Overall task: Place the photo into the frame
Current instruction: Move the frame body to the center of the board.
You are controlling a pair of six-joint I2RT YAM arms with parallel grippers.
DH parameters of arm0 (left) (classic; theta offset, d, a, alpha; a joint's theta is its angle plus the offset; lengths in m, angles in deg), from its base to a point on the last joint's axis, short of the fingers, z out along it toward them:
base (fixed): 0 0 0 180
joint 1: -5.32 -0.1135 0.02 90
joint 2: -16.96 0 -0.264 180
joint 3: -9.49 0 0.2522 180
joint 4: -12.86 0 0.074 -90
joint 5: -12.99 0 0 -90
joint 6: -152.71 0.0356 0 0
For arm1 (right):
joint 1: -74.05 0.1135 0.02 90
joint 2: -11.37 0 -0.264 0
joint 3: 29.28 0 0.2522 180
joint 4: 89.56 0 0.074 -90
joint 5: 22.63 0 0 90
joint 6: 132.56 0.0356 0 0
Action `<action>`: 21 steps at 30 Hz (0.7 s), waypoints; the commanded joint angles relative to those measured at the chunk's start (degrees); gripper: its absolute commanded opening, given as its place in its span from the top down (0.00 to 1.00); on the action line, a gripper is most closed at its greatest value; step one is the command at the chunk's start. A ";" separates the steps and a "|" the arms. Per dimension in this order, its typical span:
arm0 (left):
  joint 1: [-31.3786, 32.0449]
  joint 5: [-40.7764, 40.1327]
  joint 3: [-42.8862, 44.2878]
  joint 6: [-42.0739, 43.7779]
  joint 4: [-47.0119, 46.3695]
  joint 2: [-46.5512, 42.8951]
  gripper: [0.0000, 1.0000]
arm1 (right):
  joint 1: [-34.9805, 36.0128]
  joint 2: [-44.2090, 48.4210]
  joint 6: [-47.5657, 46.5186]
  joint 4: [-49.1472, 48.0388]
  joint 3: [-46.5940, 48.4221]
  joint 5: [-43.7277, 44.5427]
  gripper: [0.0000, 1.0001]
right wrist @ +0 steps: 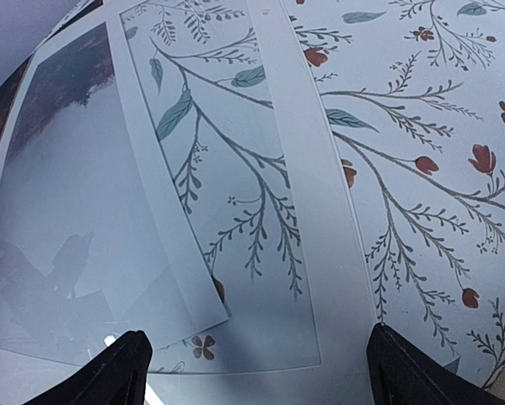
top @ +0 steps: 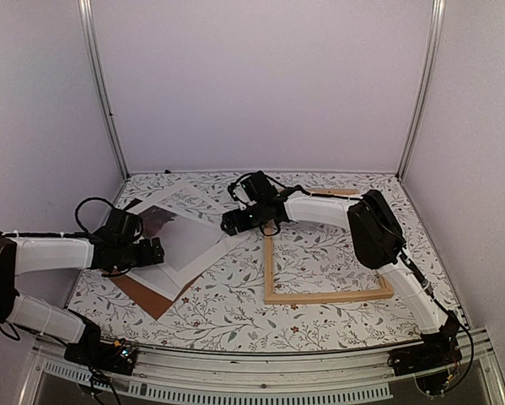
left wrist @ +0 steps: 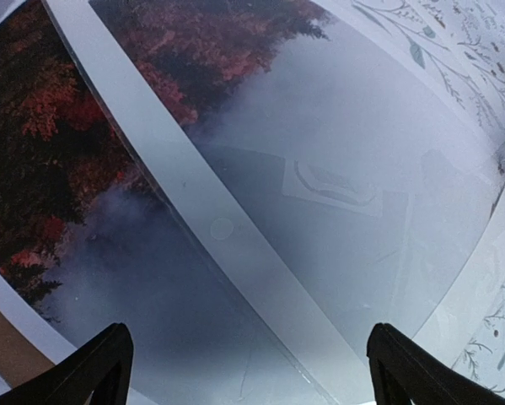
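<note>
barely begun: the photo [top: 185, 234] lies at the table's left with the white mat [left wrist: 193, 194] across it, well apart from the frame [top: 328, 296], which sits empty on the right. my left gripper [top: 153, 251] and right gripper [top: 231, 224] both gape wide, holding nothing.

Open tabletop [top: 319, 263] inside the frame [top: 328, 296], right arm [top: 319, 209] over its far edge

The left gripper [top: 155, 251] and the right gripper [top: 227, 224] are held low, jaws spread wide (both are angled toward the middle).
</note>
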 commanded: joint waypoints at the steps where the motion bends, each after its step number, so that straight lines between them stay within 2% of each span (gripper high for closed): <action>1: -1.86 0.87 -0.69 -1.31 -2.86 -0.67 0.00 | -1.01 -2.37 1.66 2.41 1.93 1.24 0.08; 7: -3.36 2.39 -1.58 -2.46 -4.14 0.26 0.00 | -1.13 -2.75 1.01 3.79 1.88 1.60 0.09; 12: -4.16 3.95 -2.62 -3.18 -5.50 0.68 0.00 | -1.13 -2.22 0.52 4.87 2.12 7.06 0.08; 21: -4.33 3.58 -2.69 -3.03 -4.76 0.18 0.00 | -1.54 -4.38 0.58 13.34 6.40 12.59 0.07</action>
